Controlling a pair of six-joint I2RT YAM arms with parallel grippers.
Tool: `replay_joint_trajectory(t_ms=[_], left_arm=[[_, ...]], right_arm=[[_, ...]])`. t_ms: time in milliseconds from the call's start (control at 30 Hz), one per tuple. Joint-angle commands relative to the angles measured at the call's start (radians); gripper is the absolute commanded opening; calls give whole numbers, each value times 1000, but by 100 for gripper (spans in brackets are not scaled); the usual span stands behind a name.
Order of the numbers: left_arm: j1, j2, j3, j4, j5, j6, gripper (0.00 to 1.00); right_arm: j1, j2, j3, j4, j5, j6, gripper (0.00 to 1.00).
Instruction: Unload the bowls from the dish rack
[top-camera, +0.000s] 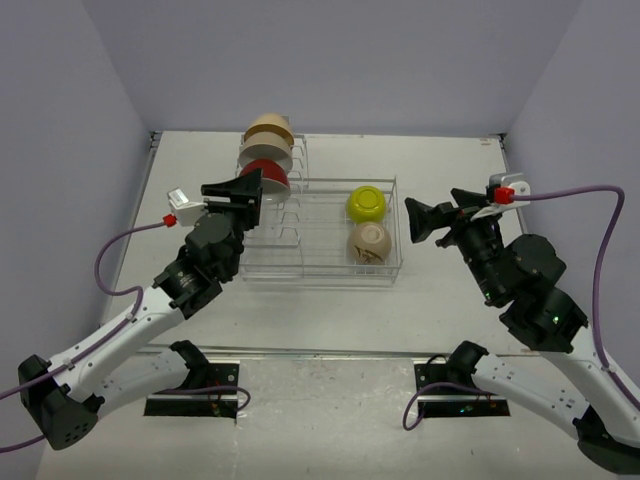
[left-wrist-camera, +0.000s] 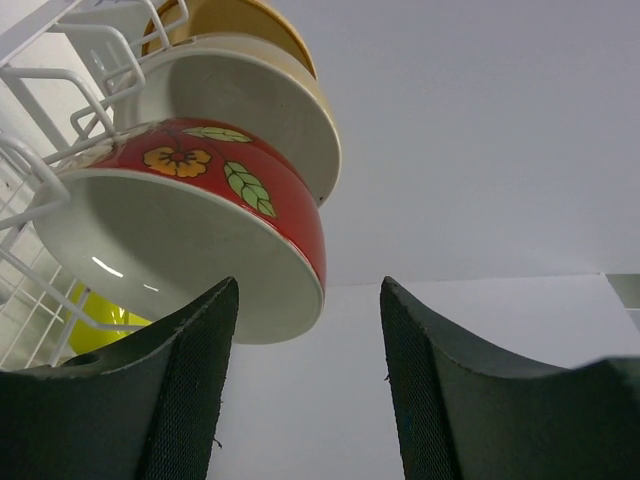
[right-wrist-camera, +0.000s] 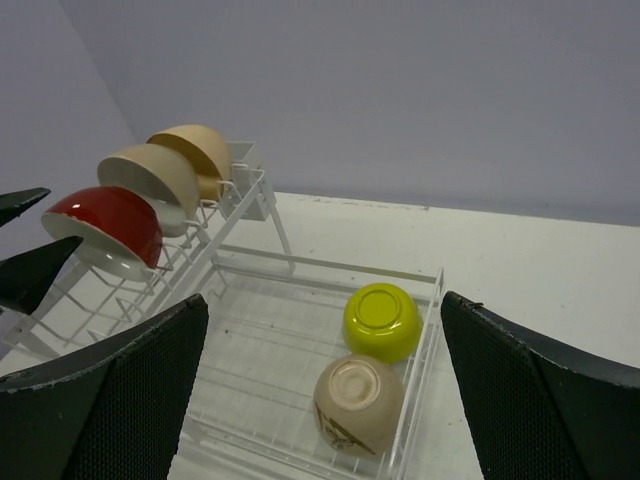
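Note:
The white dish rack (top-camera: 300, 277) stands mid-table. Its upright dividers hold three tilted bowls: a red flowered bowl (top-camera: 270, 177), a cream bowl (top-camera: 266, 153) and a tan bowl (top-camera: 268, 127). In the basket section a yellow-green bowl (top-camera: 366, 204) and a beige bowl (top-camera: 368, 243) lie upside down. My left gripper (top-camera: 254, 197) is open and empty, just in front of the red bowl (left-wrist-camera: 200, 240), whose rim lies above the left finger. My right gripper (top-camera: 412, 220) is open and empty, just right of the rack, facing the yellow-green bowl (right-wrist-camera: 382, 320) and beige bowl (right-wrist-camera: 358, 402).
Lilac walls close the table (top-camera: 450, 170) at the back and both sides. The rack's right rim (right-wrist-camera: 428, 335) runs between my right gripper (right-wrist-camera: 323, 300) and the basket bowls. The left gripper's fingertips (right-wrist-camera: 30, 270) show at the left edge of the right wrist view.

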Motion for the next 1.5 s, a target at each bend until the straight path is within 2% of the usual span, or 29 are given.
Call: replay_joint_trajectory(t_ms=[0,100,333,700,933,1067,1200,1267,1400,1467], left_arm=[[-6,10,21,55,-59,9,60],[-5,19,24,60,-62,12,59],[-6,36,33,75,-70,20,47],[-6,51,53,80,-95,37,39],[-5,61,59,81,-101,42,29],[-5,67,59,89,-105,55,28],[-5,71,47,101,-105,52,22],[-5,73,47,104,-107,54,14],[-5,76,44,120,-105,66,10],[-5,78,45,121,-105,68,2]], right_arm=[[-1,9,5,21,51,-21,99],[-1,11,7,23,74,-21,99],[-4,12,2,21,84,-25,99],[-4,0,1,23,84,-40,99],[-7,-5,-9,23,79,-45,99],[-7,-9,-13,21,77,-51,99],[-7,-11,-16,23,68,-51,99],[-6,-9,-18,23,67,-53,99],[-7,-6,-22,23,65,-56,99],[-6,-8,-26,23,61,-54,99]])
